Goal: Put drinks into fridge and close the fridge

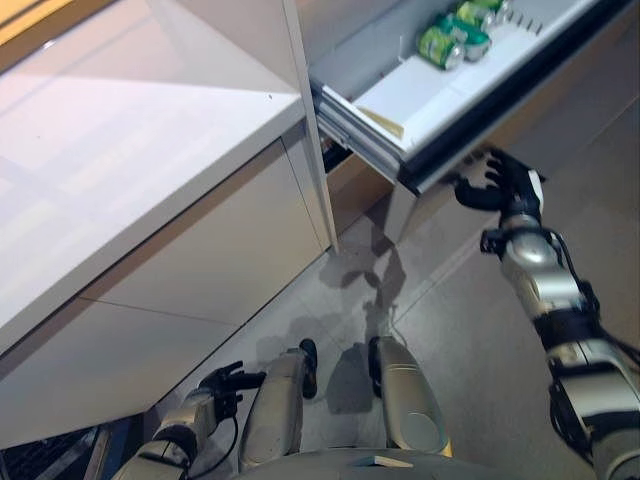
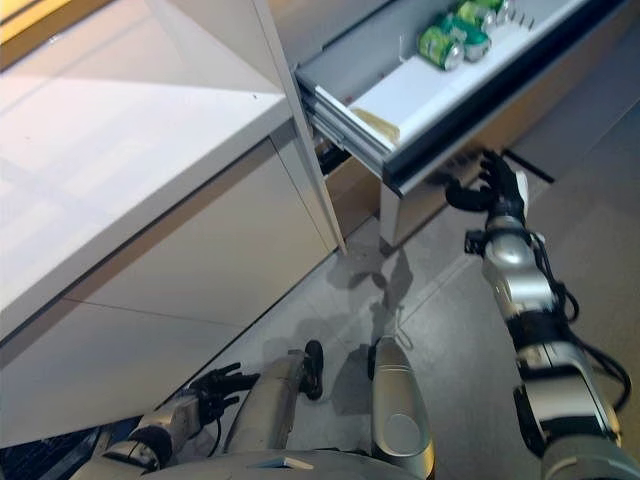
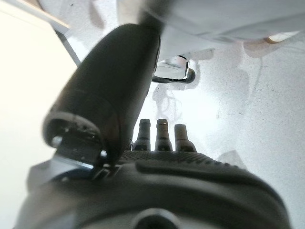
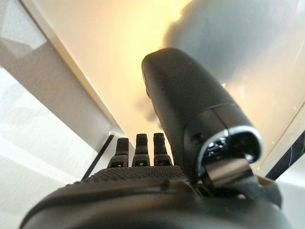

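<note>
The fridge drawer (image 1: 470, 125) stands pulled out at the upper right, white inside with a dark front edge. Several green drink cans (image 1: 441, 46) lie on their sides near its back. My right hand (image 1: 503, 186) is raised just below and in front of the drawer's dark front, open, fingers spread toward it and holding nothing. The right wrist view shows the straight fingers (image 4: 138, 150) close to a pale panel. My left hand (image 1: 224, 384) hangs low at the lower left, open and empty, with straight fingers (image 3: 162, 136) over the floor.
A white counter (image 1: 120, 130) with cabinet doors (image 1: 200, 270) fills the left side. Its upright side panel (image 1: 305, 120) stands right beside the drawer. Grey tiled floor (image 1: 470, 330) lies below the drawer and in front of the cabinets.
</note>
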Available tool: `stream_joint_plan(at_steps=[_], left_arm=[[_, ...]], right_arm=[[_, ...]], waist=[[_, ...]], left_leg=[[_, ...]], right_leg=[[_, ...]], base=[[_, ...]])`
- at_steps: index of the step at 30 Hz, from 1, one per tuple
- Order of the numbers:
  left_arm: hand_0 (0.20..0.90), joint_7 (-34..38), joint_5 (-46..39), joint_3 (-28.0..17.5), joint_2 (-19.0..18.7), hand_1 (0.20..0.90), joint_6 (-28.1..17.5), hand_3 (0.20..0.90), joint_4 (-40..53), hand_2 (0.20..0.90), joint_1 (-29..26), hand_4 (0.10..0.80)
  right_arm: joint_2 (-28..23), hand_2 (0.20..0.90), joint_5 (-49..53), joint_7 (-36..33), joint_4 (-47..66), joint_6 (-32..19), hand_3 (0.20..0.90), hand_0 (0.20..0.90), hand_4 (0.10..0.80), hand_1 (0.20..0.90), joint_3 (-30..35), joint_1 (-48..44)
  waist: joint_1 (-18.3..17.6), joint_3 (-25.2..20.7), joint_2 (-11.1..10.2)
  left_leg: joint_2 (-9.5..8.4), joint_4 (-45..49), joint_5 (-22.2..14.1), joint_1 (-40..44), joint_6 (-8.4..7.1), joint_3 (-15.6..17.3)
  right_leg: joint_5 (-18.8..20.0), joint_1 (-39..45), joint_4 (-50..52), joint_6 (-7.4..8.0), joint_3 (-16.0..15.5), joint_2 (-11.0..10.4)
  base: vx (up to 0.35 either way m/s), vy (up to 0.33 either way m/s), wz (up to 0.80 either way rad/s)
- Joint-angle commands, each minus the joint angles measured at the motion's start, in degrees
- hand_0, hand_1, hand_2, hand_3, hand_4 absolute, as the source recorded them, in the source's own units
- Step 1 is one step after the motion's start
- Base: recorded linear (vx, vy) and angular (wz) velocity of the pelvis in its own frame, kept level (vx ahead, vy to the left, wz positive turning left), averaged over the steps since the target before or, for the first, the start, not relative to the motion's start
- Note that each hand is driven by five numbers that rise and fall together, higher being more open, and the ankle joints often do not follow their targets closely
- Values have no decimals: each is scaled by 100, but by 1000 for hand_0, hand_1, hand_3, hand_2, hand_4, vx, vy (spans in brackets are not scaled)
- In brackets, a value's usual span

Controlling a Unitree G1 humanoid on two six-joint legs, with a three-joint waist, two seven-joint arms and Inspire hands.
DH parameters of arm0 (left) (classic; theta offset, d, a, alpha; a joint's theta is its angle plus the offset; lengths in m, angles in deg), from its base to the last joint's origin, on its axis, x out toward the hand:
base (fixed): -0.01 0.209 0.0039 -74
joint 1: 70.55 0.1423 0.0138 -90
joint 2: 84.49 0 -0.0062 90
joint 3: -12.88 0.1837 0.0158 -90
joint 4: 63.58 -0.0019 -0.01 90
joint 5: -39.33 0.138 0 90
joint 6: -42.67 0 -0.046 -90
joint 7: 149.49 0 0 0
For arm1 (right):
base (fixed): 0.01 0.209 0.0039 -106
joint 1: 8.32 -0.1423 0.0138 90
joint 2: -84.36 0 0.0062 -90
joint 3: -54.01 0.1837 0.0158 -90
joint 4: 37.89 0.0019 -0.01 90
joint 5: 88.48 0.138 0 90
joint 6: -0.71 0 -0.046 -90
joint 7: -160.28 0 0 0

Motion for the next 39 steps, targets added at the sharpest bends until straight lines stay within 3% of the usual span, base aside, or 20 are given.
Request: stream_joint_plan(at_steps=[1,8,13,23,29,32,33,36,39], left_arm=[[900,87,-284,296,-134,900,-72,900,145,900,-251,800],[900,169,-280,544,-19,900,-125,900,204,900,-534,800],[900,280,-259,697,22,900,-129,900,310,900,-682,800],[900,291,-119,615,-6,900,-218,900,390,900,-563,800],[900,365,-209,383,-24,900,-195,900,431,900,-139,800],[900,368,-120,123,-9,900,-265,900,514,900,295,800],[900,341,-8,-33,22,900,-253,900,590,900,552,800],[900,282,215,-281,80,900,-320,900,713,900,1019,800],[900,112,364,-514,28,900,-468,900,608,900,1284,800]], right_arm=[[443,900,-15,320,27,-388,900,900,800,900,-908,-1855],[994,900,122,448,-278,-511,900,900,800,900,-1536,-2773],[1269,900,213,159,-362,-570,900,900,800,900,-1677,-3099],[880,900,264,-1165,-59,-1110,900,900,800,900,-1020,-2821],[597,900,275,-1287,857,-1140,900,900,800,900,-289,-1028],[731,900,149,-1109,1359,-1215,900,900,800,900,124,597],[798,900,-65,-907,1414,-1393,900,900,800,900,410,1559],[929,900,-247,-621,1267,-1348,900,900,800,900,729,2836],[1146,900,-181,-295,698,-1102,900,900,800,900,894,3521]], waist=[[699,132,-99],[920,283,-29],[1039,367,-17],[991,263,-164],[726,-205,-471],[553,-574,-614],[477,-793,-654],[356,-1156,-700],[242,-1432,-761]], left_leg=[[-363,-128,-180,85,592,308],[-419,-169,-96,-67,569,270],[-428,-246,-67,-41,551,248],[-282,-763,-32,540,513,253],[-155,-1641,182,1352,461,302],[-119,-2154,298,1810,460,366],[-97,-2376,331,2016,459,399],[-35,-2718,379,2343,474,512],[-5,-3036,421,2609,453,629]], right_leg=[[378,372,-572,-150,-137,123],[465,283,-714,-153,-221,101],[480,336,-796,-151,-313,69],[564,951,-1385,-109,-398,39],[823,1700,-2335,30,-255,74],[960,2109,-2838,135,-136,135],[1025,2283,-3059,204,-94,153],[1141,2504,-3343,291,-37,178],[1293,2682,-3665,398,10,189]], base=[[-97,3,8],[-62,-3,10],[-38,-15,14],[3,8,12],[84,31,0],[138,41,-15],[117,49,-14],[71,49,-15],[-3,25,-18]])
